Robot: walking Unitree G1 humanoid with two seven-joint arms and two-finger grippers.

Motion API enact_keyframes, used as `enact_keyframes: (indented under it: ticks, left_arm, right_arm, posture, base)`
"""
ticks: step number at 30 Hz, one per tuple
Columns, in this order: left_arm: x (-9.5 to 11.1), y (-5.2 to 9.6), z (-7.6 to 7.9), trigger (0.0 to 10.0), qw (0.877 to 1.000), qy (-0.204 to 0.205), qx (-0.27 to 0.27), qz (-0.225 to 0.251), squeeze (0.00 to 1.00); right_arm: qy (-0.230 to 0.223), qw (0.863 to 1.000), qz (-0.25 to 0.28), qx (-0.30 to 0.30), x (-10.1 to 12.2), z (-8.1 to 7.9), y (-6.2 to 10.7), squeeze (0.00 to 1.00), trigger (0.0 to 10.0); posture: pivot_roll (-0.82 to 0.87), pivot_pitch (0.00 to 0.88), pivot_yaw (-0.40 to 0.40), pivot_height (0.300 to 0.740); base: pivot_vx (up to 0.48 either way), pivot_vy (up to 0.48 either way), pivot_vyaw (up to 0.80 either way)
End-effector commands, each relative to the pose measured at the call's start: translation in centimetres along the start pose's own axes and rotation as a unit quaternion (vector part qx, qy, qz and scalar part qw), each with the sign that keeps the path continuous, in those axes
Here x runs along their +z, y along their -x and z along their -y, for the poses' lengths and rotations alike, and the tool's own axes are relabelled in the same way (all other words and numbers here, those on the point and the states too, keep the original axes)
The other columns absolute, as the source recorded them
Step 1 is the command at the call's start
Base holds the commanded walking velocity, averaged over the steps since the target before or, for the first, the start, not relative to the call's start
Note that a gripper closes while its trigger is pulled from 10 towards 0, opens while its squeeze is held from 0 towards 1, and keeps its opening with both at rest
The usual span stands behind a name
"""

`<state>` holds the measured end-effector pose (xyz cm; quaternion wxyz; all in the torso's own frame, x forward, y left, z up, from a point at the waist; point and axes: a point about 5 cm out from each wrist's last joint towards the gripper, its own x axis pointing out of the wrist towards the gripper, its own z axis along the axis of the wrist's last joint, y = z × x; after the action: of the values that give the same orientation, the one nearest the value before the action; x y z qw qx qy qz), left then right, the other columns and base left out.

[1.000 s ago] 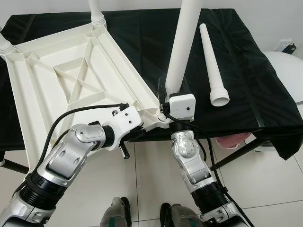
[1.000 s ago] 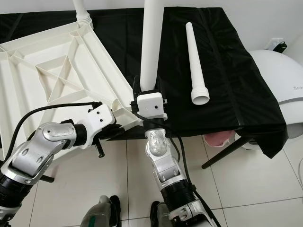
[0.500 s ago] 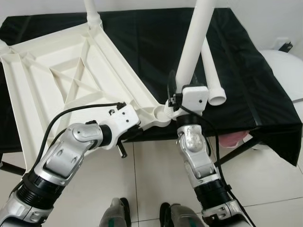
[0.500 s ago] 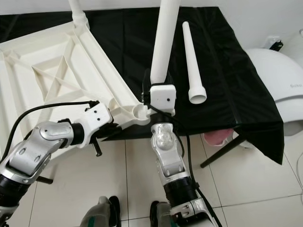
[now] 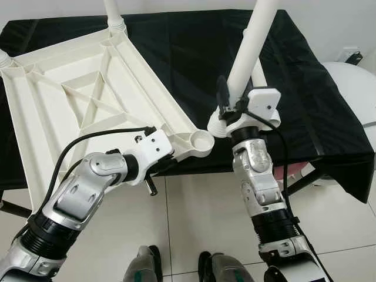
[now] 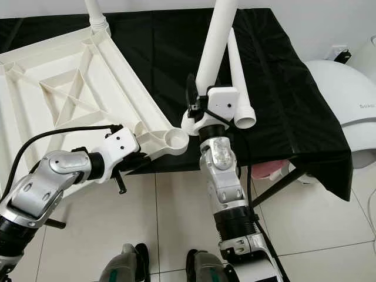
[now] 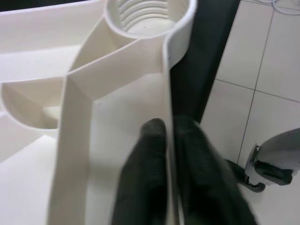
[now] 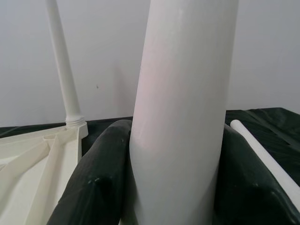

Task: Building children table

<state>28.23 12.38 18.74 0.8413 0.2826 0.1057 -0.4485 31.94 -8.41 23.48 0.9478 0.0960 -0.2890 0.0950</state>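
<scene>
Table leg [image 5: 249,48] clamped in right hand [image 5: 230,104]; left hand [image 7: 169,140] pinches tabletop rim [image 7: 168,84]

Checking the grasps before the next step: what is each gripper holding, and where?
Right gripper clamps a white table leg near its lower end. Left gripper pinches the tabletop's edge rim beside the corner socket.
</scene>
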Motion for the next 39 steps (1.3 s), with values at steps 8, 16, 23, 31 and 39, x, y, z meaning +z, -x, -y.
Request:
enact_keyframes:
  ticks: [8,16,23,31,39]
  left_arm:
    - [0.1,0.9,-1.5,10.0,0.999,0.005,0.04,0.002,0.0]
    - [4.0,2.7,-3.0,10.0,0.994,0.044,0.018,0.1,0.0]
    - [6.7,4.3,-5.5,10.0,0.98,0.074,0.046,0.178,0.0]
    - [8.5,3.4,-6.5,10.0,0.961,0.114,0.094,0.232,0.0]
    - [10.8,2.5,-6.7,10.0,0.944,0.153,0.073,0.284,0.0]
  right_arm:
    - [-0.008,1.0,0.011,0.023,0.5,0.2,-0.2,0.0,10.0]
    - [-0.018,0.998,0.011,0.066,0.7,1.1,-0.8,0.0,10.0]
    - [-0.029,0.996,0.002,0.081,0.8,2.0,-1.7,0.0,10.0]
    - [-0.028,0.99,-0.018,0.135,0.1,1.7,-1.8,0.0,10.0]
    - [-0.034,0.98,-0.025,0.194,-0.1,0.9,-1.7,0.0,10.0]
  posture:
    - [-0.01,0.203,0.0,0.74]
    - [-0.01,0.201,-0.004,0.74]
    - [-0.01,0.189,-0.008,0.74]
    - [0.0,0.169,-0.017,0.74]
    - [0.0,0.152,-0.026,0.74]
  base:
    - [0.0,0.0,0.0]
    - [0.0,0.0,0.0]
    - [0.0,0.0,0.0]
    - [0.0,0.0,0.0]
    - [0.0,0.0,0.0]
